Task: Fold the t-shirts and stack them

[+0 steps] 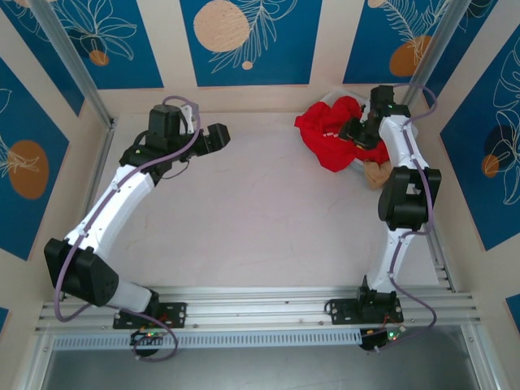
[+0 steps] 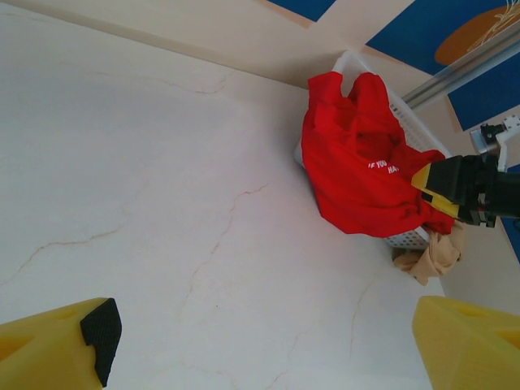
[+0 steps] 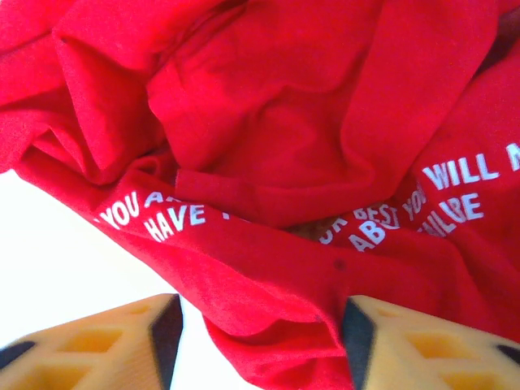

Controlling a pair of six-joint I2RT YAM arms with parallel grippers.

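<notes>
Top external view placed the red t-shirt [image 1: 329,134] at about one o'clock on the worktop [image 1: 260,219], with the right end effector [image 1: 357,130] resting on its three o'clock side. From the right wrist we saw the jaws half apart astride a fold of the cloth. One pad touched the fold, and a sliver of pale surface showed between the cloth and the other pad, so nothing was clamped. The left end effector [image 1: 221,136] hung at eleven o'clock over bare worktop, well apart from the shirt. Its jaws were wide with nothing between them.

The worktop was pale and marble-veined, with a metal rail [image 1: 260,305] along its six o'clock edge. Cream walls carried blue panels [image 1: 244,41] with orange discs and leaf outlines.

From the left wrist, the shirt lay at one o'clock, crumpled and draped over a white lattice basket [image 2: 410,237]. A tan cloth [image 2: 435,256] spilled out just beside it. White capital lettering ran across the creased red fabric.
</notes>
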